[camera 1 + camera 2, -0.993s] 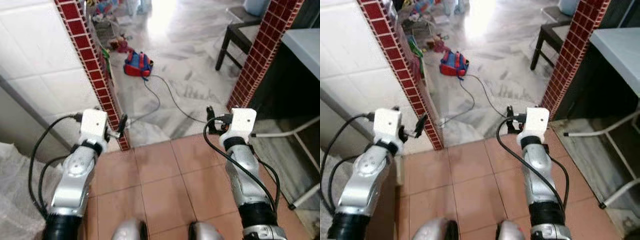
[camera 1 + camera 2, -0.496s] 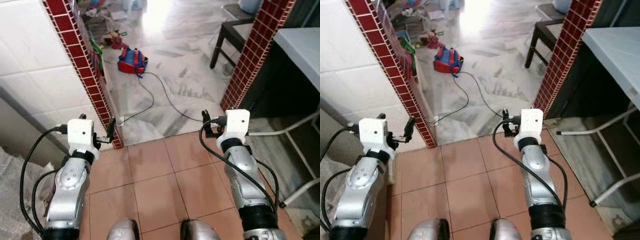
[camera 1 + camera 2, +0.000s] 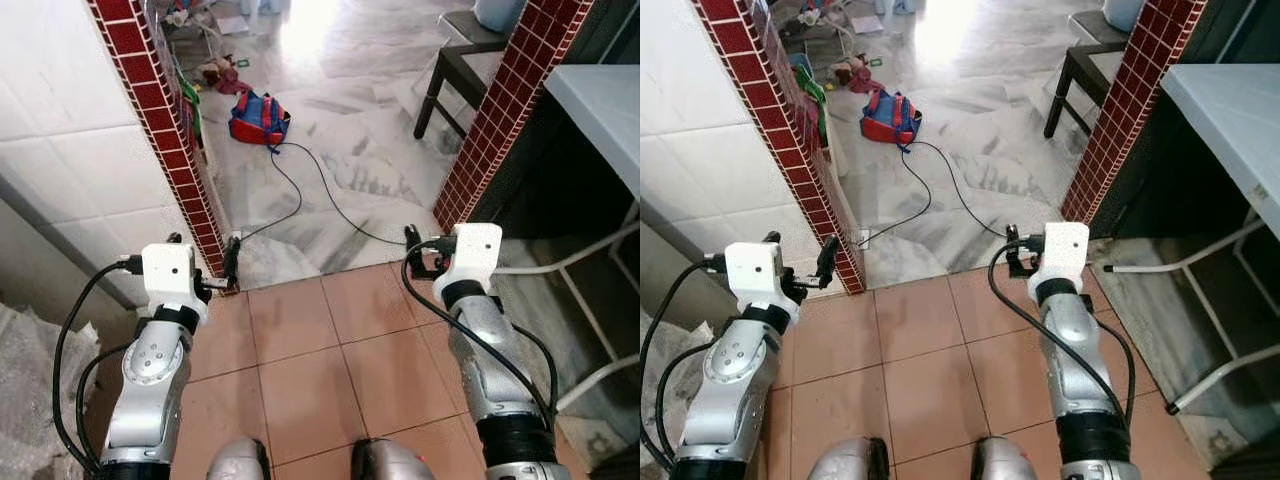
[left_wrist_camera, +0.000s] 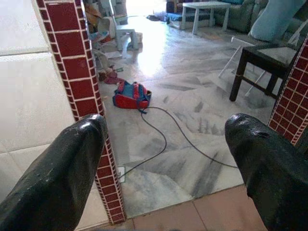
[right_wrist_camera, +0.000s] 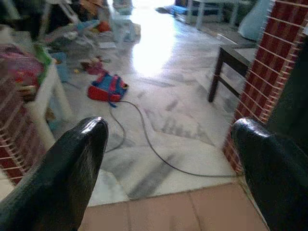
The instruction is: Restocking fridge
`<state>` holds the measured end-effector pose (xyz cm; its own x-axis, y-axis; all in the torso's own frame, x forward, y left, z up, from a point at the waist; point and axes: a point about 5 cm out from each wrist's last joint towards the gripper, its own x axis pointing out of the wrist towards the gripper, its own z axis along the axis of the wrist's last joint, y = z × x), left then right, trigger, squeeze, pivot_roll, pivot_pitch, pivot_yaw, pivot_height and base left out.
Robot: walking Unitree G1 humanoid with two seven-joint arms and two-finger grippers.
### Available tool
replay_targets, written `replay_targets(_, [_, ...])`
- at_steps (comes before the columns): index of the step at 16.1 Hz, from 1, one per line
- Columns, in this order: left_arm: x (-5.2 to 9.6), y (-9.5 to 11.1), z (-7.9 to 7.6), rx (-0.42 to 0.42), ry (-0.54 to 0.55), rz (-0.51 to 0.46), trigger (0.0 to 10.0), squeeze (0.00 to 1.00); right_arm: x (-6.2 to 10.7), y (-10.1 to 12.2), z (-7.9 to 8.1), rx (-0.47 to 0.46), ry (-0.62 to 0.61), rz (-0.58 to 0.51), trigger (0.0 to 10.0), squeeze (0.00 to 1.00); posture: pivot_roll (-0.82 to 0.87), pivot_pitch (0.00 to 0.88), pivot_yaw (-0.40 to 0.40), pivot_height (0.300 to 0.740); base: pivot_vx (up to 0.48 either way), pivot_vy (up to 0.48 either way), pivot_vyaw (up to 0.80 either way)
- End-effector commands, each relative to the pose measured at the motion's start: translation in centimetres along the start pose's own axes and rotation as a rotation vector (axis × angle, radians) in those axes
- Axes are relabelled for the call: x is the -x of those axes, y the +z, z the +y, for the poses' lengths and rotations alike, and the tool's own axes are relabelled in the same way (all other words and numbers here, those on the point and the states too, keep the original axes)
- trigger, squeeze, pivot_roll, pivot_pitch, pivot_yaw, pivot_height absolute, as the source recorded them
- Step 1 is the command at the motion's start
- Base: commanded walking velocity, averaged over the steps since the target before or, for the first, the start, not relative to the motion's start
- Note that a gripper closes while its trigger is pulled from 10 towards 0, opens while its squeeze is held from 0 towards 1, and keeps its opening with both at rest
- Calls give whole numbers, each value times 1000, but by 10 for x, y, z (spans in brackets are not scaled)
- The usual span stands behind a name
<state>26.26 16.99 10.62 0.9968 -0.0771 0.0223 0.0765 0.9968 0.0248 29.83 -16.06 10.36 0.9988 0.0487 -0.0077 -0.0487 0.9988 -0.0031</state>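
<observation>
a wide doorway framed by a red brick-tiled pillar (image 3: 165, 140) is faced from the terracotta tiled floor (image 3: 320, 350), with grey marble flooring (image 3: 340, 150) beyond. no fridge and no stock can be made out, so weight, grip point and container contents cannot be judged yet; the task is judged barely begun. a dark wooden stool (image 3: 455, 75) stands well apart, a red and blue backpack (image 3: 258, 117) lies near a thin black cable (image 3: 310, 200). the left gripper (image 4: 166, 173) and right gripper (image 5: 168, 175) are held forward, fingers spread, nothing carried.
</observation>
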Motion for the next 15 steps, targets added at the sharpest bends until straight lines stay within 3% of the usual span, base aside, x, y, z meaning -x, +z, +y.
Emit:
replay_targets(1, [-1, 5, 1, -5, 2, -14, 10000, 0, 0, 8, 0, 24, 1, -42, 10000, 0, 9, 86, -14, 740, 0, 0, 0])
replay_targets(5, [-7, 12, 6, -30, 0, -32, 10000, 0, -8, 13, 7, -4, -2, -39, 10000, 0, 36, 107, 1, 740, 0, 0, 0])
replay_targets(9, [-6, 9, 5, -31, 2, -23, 10000, 0, -5, 10, 6, 35, -1, -35, 10000, 0, 38, 104, -7, 740, 0, 0, 0])
replay_targets(11, [-13, 11, 3, -23, 4, -25, 10000, 0, -12, 8, 4, 62, -45, -8, 10000, 0, 45, 116, -11, 740, 0, 0, 0])
replay_targets(13, [-17, 14, -2, -29, -32, -38, 10000, 0, -17, 16, 13, 72, 32, -50, 10000, 0, 42, 111, -13, 740, 0, 0, 0])
replay_targets(15, [-23, 17, -1, -41, 1, -67, 10000, 0, -20, 14, 8, 84, -11, -29, 10000, 0, 42, 88, -14, 740, 0, 0, 0])
